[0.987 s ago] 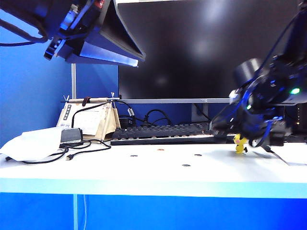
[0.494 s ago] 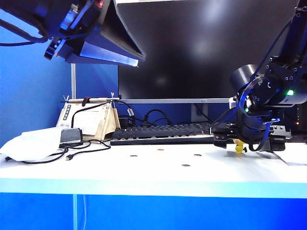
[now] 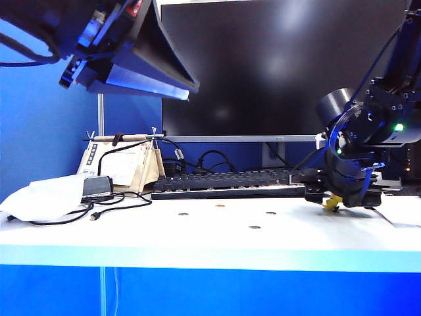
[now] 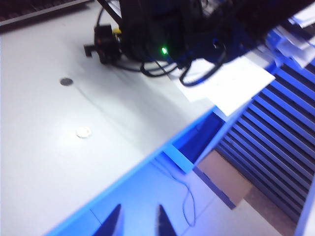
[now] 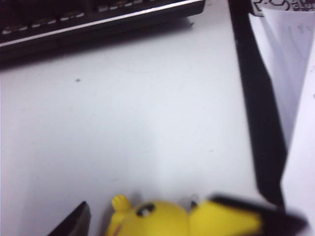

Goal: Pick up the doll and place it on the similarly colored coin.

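- Item: doll, small yellow figure, on the white table in front of the keyboard, tipped between the fingers of our right gripper
- Right gripper: low at the table; whether its jaws already pinch the doll, we cannot tell
- Left gripper: jaws apart, empty, raised above the table's front edge
- Destination: brownish coin, well apart from the doll
- Handling: we judge it light, rigid, smooth plastic, apt to slip; we take it across the round body, not the ears
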